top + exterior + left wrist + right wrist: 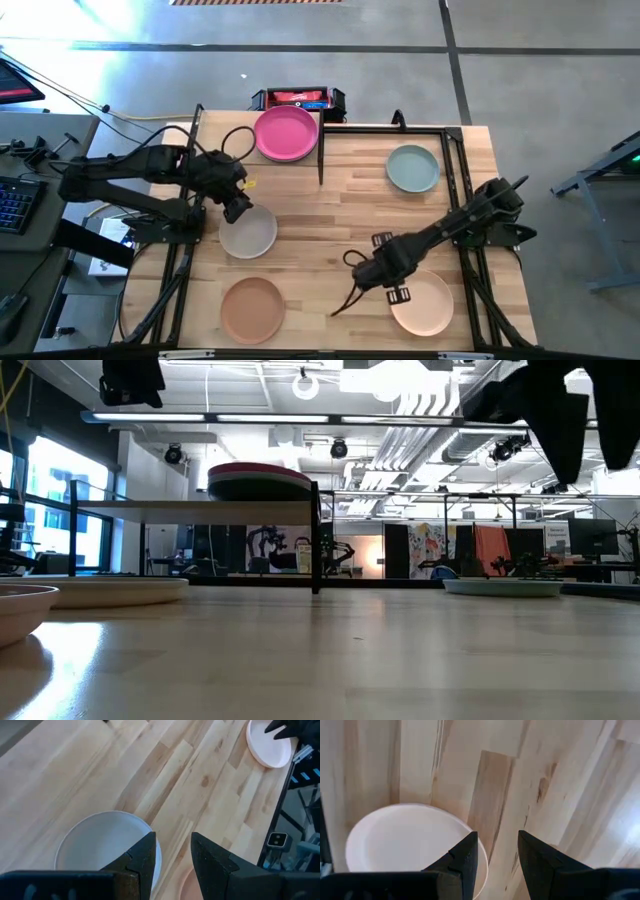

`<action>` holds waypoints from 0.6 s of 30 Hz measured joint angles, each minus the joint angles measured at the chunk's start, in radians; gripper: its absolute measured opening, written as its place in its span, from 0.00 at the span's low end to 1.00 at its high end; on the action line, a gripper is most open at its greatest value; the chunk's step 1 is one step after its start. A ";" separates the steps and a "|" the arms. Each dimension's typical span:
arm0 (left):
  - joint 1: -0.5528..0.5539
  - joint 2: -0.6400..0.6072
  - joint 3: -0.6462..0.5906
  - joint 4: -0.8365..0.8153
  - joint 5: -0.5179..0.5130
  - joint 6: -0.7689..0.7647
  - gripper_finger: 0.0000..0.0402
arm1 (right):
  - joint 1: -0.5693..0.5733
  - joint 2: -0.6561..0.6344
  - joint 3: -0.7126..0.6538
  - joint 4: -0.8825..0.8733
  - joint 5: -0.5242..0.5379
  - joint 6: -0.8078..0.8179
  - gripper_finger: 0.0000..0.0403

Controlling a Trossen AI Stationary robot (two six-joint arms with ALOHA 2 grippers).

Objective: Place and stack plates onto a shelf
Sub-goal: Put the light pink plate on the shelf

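Four plates lie loose on the counter [340, 215] — off-white plate [247, 233], tan plate [252, 308], cream plate [422, 302], pale green plate [413, 168]. A magenta plate [286, 133] already sits on the shelf [300, 160] at the far left corner. Left hand [237, 208] hovers at the off-white plate's far rim, fingers parted, empty. Right hand [365, 272] hangs just left of the cream plate, parted, empty. Left arm is nearer the shelf — the counter between is bare.

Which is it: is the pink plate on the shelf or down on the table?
On the shelf. The low view shows the pink plate topping a stack raised above the table on that board; the overhead view agrees.
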State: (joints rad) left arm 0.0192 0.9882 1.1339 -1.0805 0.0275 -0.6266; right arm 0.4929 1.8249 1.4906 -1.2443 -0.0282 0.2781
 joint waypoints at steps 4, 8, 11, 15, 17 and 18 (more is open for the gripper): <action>-0.022 0.000 0.000 0.000 0.001 0.001 0.28 | 0.022 0.045 0.000 0.039 0.002 -0.030 0.29; -0.048 0.004 0.000 0.000 0.001 0.001 0.28 | 0.043 0.093 0.000 0.053 0.001 -0.070 0.29; -0.064 0.003 0.000 0.000 0.001 0.002 0.28 | 0.060 0.125 -0.001 0.045 0.000 -0.076 0.29; -0.076 0.003 0.000 0.000 0.001 0.002 0.28 | 0.086 0.152 -0.001 0.042 -0.002 -0.077 0.29; -0.080 0.003 0.000 0.000 0.001 0.002 0.28 | 0.099 0.158 -0.001 0.038 -0.002 -0.077 0.29; -0.080 0.003 0.000 0.000 0.001 0.002 0.28 | 0.106 0.159 -0.001 0.037 -0.002 -0.077 0.29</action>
State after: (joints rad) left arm -0.0612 0.9916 1.1339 -1.0805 0.0284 -0.6247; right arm 0.5987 1.9843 1.4895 -1.2069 -0.0299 0.2008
